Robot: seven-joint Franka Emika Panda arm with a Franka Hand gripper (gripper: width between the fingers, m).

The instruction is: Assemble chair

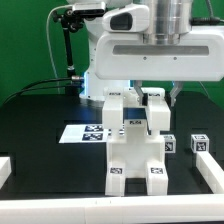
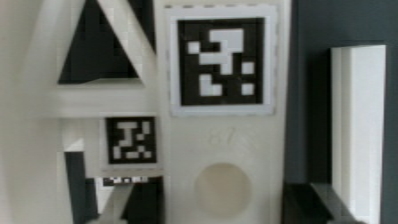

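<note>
The white robot arm is reaching down over the middle of the black table. The partly built white chair is standing under it at the table's centre, with two tagged feet toward the camera. The marker board is lying just beside the chair, on the exterior view's left. Two tagged cubes are sitting on the exterior view's right. The fingers are flanking the chair's upper block, and they are clamping it.
</note>
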